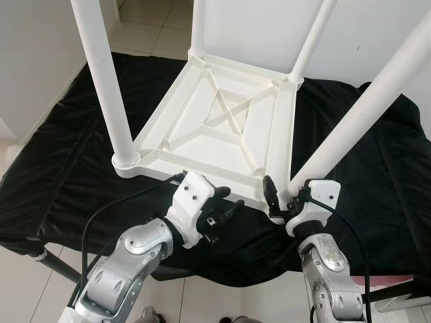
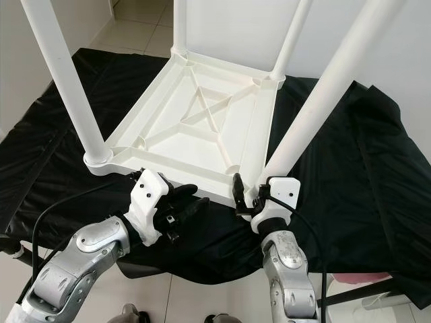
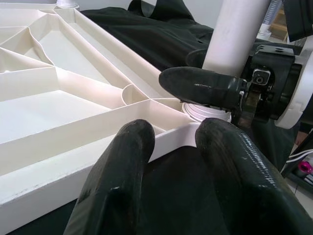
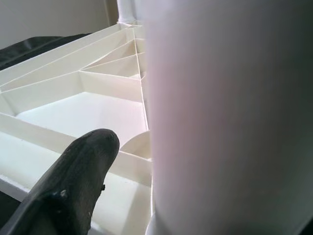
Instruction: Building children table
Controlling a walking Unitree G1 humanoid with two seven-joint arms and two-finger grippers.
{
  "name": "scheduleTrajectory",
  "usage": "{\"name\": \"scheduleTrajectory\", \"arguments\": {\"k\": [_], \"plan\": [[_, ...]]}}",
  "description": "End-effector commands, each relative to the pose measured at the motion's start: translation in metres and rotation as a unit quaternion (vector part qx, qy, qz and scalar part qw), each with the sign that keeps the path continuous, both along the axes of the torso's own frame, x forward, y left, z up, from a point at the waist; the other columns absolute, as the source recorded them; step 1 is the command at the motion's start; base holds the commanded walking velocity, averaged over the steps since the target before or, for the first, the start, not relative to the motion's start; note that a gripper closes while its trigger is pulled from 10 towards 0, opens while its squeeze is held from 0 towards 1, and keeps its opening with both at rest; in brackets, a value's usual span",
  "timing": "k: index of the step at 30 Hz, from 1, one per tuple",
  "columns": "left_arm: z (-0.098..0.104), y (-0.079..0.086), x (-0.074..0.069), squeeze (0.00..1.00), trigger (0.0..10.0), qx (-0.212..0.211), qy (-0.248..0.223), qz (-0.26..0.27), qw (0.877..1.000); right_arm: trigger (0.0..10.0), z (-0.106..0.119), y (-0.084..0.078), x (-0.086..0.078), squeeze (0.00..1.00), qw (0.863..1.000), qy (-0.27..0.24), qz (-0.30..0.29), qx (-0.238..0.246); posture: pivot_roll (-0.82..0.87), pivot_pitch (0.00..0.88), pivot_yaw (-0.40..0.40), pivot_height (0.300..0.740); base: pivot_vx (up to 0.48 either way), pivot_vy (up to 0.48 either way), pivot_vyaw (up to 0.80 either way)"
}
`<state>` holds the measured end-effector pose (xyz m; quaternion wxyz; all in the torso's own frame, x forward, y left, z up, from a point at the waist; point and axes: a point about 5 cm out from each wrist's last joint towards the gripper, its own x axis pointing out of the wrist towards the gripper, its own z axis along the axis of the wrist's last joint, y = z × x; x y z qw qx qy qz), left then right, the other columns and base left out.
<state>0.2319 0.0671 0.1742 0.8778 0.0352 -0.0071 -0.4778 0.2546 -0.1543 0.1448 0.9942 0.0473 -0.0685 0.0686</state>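
Note:
A white plastic children's table [image 1: 222, 128] lies upside down on a black cloth, its ribbed underside facing up. Its legs stand upward from the corners: the near left leg [image 1: 108, 87], the near right leg [image 1: 363, 101] and two far legs [image 1: 313, 40]. My right gripper [image 1: 283, 195] is at the base of the near right leg, open. One of its fingers [image 4: 78, 181] stands clear of the leg's side; the other is hidden behind the leg. My left gripper [image 1: 225, 204] is open at the tabletop's front edge [image 3: 98, 161], holding nothing.
The black cloth [image 1: 67, 161] covers a low surface and hangs over its front edge. Tiled floor [image 1: 148, 20] shows beyond and to the left. A pink object [image 1: 397, 279] sits low at the right. A black cable [image 1: 114, 205] runs from my left wrist.

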Motion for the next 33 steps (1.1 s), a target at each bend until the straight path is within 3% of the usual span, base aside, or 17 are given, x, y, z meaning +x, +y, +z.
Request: {"name": "scheduleTrajectory", "arguments": {"k": [1, 4, 5, 10, 21, 23, 30, 33], "plan": [[0.001, 0.000, 0.003, 0.00, 10.0, 0.000, -0.007, 0.025, 1.000, 10.0, -0.002, -0.002, 0.000, 1.00, 1.000, 0.004, 0.008, 0.000, 0.01, 0.106, -0.107, 0.740, 0.000, 0.000, 0.00], [0.001, 0.001, 0.002, 0.00, 10.0, 0.001, -0.007, 0.025, 1.000, 10.0, -0.002, -0.005, 0.001, 1.00, 1.000, 0.002, 0.016, -0.010, 0.01, 0.106, -0.104, 0.740, 0.000, 0.000, 0.00], [0.001, 0.001, 0.003, 0.00, 10.0, 0.004, -0.011, 0.029, 1.000, 10.0, -0.003, -0.008, 0.002, 0.02, 0.999, 0.002, 0.028, -0.024, 0.01, 0.107, -0.105, 0.740, 0.000, 0.000, 0.00], [0.001, 0.002, 0.004, 0.00, 10.0, 0.009, -0.016, 0.032, 0.999, 10.0, -0.006, -0.016, 0.006, 0.00, 0.996, -0.005, 0.067, -0.052, 0.02, 0.106, -0.104, 0.740, 0.000, 0.000, 0.00], [-0.012, 0.002, 0.001, 0.00, 10.0, 0.031, -0.015, 0.018, 0.999, 10.0, -0.014, -0.020, 0.006, 0.00, 0.986, 0.004, 0.160, -0.055, 0.02, 0.091, -0.094, 0.740, 0.000, 0.000, 0.00], [-0.017, 0.002, 0.002, 0.00, 10.0, 0.045, -0.013, 0.021, 0.999, 10.0, -0.014, -0.022, 0.009, 0.00, 0.977, 0.005, 0.200, -0.074, 0.02, 0.081, -0.087, 0.740, 0.000, 0.000, 0.00], [-0.023, 0.002, 0.006, 0.00, 10.0, 0.059, -0.011, 0.023, 0.998, 10.0, -0.013, -0.032, 0.022, 0.00, 0.960, -0.004, 0.242, -0.138, 0.01, 0.060, -0.078, 0.740, 0.000, 0.000, 0.00], [-0.023, 0.002, 0.006, 0.00, 10.0, 0.059, -0.011, 0.023, 0.998, 10.0, -0.013, -0.034, 0.023, 0.00, 0.957, -0.006, 0.250, -0.143, 0.01, 0.060, -0.078, 0.740, 0.000, 0.000, 0.00]]}}
